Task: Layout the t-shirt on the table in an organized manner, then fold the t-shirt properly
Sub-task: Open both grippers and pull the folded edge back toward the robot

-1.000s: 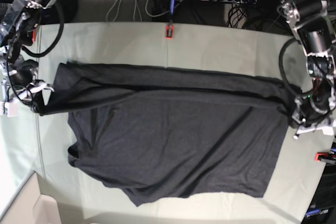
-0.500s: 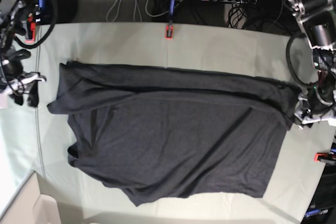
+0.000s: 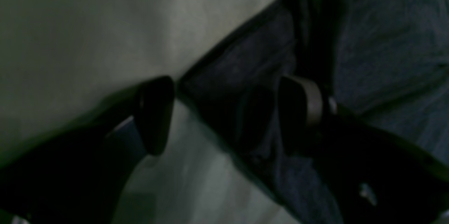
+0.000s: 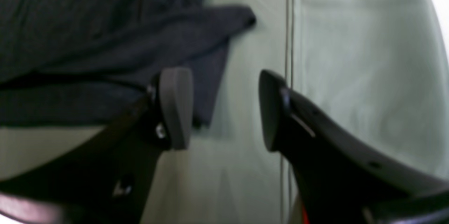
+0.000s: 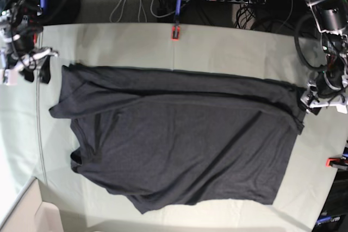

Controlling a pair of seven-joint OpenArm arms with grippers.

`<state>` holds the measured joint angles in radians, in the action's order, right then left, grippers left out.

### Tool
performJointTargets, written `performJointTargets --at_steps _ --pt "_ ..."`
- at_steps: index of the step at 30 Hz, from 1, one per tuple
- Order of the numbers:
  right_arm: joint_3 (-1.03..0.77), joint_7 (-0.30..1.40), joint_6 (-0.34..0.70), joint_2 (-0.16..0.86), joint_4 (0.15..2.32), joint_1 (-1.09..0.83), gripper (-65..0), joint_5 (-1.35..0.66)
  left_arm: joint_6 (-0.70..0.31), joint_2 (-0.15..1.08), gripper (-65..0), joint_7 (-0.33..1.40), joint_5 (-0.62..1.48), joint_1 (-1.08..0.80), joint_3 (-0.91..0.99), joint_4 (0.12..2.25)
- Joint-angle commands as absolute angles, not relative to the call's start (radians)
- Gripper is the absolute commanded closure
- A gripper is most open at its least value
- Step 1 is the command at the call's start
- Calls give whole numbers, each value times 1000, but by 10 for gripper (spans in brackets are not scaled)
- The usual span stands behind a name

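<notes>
We've got the t-shirt spread across the middle of the table, near hem still rumpled. Right gripper at far left and left gripper at right are both spread, holding nothing. Risk: a regrab snags only one layer and bunches it.

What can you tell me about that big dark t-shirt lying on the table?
The t-shirt is dark charcoal-grey soft fabric, spread nearly flat on the pale green table, with long creases and a folded band along its far edge. One corner points toward the right tool, the opposite end lies under the left tool. Both tools are open; neither grips it.
</notes>
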<state>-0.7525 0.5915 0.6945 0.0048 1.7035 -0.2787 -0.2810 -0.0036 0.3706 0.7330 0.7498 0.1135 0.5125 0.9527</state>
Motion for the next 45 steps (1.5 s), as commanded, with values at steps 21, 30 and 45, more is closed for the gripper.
performJointTargets --at_steps 21,30,45 --pt "-693 568 698 31 1590 -292 -315 -298 2 380 -2 667 751 113 524 1058" --pt "-605 567 698 58 1494 -246 -371 -297 2 378 -2 697 745 68 616 1093" --pt "-602 567 698 116 1325 -160 -279 -297 2 380 -2 694 745 62 616 1093"
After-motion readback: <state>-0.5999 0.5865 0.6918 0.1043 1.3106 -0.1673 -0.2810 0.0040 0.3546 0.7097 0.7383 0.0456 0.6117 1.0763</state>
